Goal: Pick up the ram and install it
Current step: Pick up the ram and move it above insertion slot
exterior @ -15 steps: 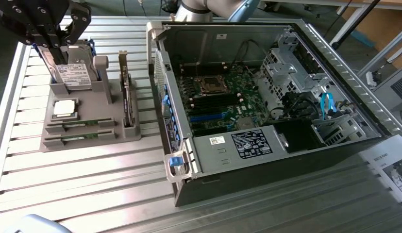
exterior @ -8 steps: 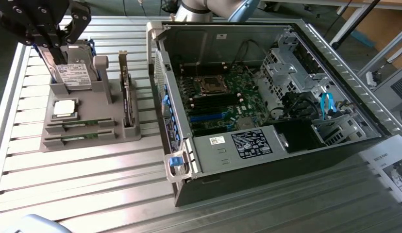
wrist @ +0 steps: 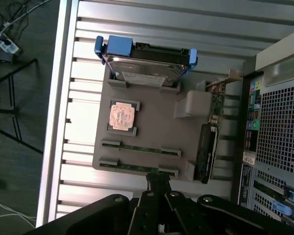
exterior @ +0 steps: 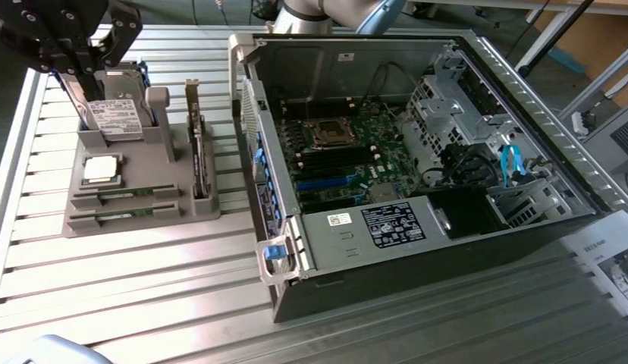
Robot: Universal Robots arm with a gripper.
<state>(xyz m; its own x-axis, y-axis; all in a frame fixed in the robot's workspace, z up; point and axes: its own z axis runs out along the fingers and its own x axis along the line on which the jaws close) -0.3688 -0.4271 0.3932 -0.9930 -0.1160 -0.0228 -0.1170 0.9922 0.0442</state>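
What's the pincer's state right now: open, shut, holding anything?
Pincer: shut. Both ram sticks lie in the grey tray.

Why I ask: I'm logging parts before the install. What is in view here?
ram sticks: two, green, lying in slots at the holder's near end.
processor chip: one, silver, flat in the holder's middle.
hard drive: one, silver with blue rails, upright at the holder's far end.
card: one, green with a metal bracket, upright on the holder's side nearest the case.
holder: one, grey, exterior view's left.
computer case: one, black and silver, open, exterior view's right.
motherboard: one, green, inside the case.
table: one, silver, slatted, under everything.
gripper: one, black, above the holder.
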